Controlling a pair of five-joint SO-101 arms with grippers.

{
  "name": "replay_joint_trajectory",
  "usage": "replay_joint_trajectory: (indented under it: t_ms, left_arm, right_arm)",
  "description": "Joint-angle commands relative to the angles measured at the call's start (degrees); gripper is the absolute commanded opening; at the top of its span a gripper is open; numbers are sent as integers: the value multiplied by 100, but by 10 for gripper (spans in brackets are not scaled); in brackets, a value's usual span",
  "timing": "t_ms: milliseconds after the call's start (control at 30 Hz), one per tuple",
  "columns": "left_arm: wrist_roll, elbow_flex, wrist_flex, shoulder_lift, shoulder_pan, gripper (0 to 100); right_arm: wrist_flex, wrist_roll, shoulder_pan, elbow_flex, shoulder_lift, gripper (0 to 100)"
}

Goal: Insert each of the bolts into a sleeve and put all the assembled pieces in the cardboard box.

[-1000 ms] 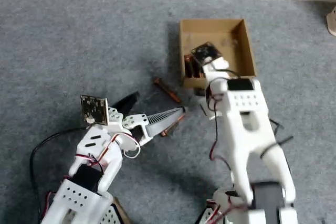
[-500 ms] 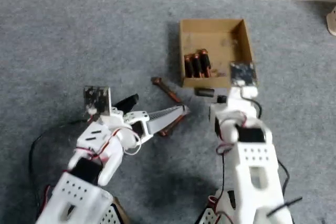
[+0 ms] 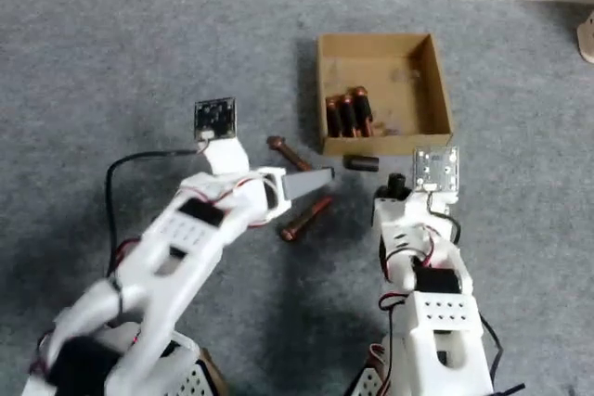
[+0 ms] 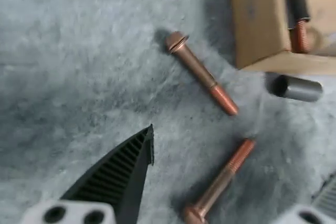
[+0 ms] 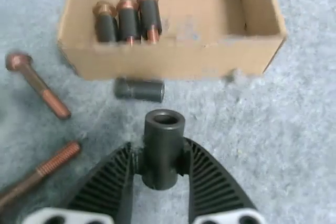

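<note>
So far, three finished pieces (image 3: 348, 115), each a bolt in its sleeve, were laid side by side in the cardboard box (image 3: 440, 90), against its front wall. Two bolts were left bare on the grey carpet (image 3: 139, 71). The far bolt (image 3: 290, 153) was seen close to the box's corner, and the near bolt (image 3: 304, 218) a bit farther off. One empty sleeve (image 3: 362, 163) was left lying just in front of the box.

A second sleeve (image 5: 164, 148) was squeezed upright in the right claw (image 5: 160, 157), hole up. The left claw (image 4: 237, 160) was spread open over the near bolt, with nothing gripped.

More than half the job was judged done. Two bolts were yet to be pushed into sleeves and dropped in the box.
</note>
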Motion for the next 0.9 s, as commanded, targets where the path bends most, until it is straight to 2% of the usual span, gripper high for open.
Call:
replay_joint_trajectory:
  t_ms: [0,100,233,333,400,567,600,667,733,867]
  left_arm:
    - [615,-778,18,664,-286,485]
    - [1266,-1182,281,1121,-347,485]
    - [1187,-1833,1670,1429,-215,485]
    - [-141,-2431,2954,1411,-198,486]
    - [-703,-2730,3393,1411,-224,486]
    - [-888,-2774,3508,1464,-171,486]
    - [-1301,-2756,3534,1464,-171,486]
    - [-2690,-2712,3560,1437,-163,486]
    - [-3736,-2747,3684,1464,-57,486]
    - [-4273,-2721,3798,1473,286,486]
  right_arm:
    - [-154,-35,101,-31,-136,5]
    - [-154,-35,75,-31,-136,5]
    - [-154,-35,75,-22,-136,5]
    - [-154,-35,66,-22,-136,5]
    - [-154,-35,66,-22,-136,5]
    - [-154,-35,66,4,-136,5]
    - [-154,-35,66,4,-136,5]
    - [-154,-35,57,4,-136,5]
    - [-154,-35,57,4,-136,5]
    - [-154,-35,57,4,-136,5]
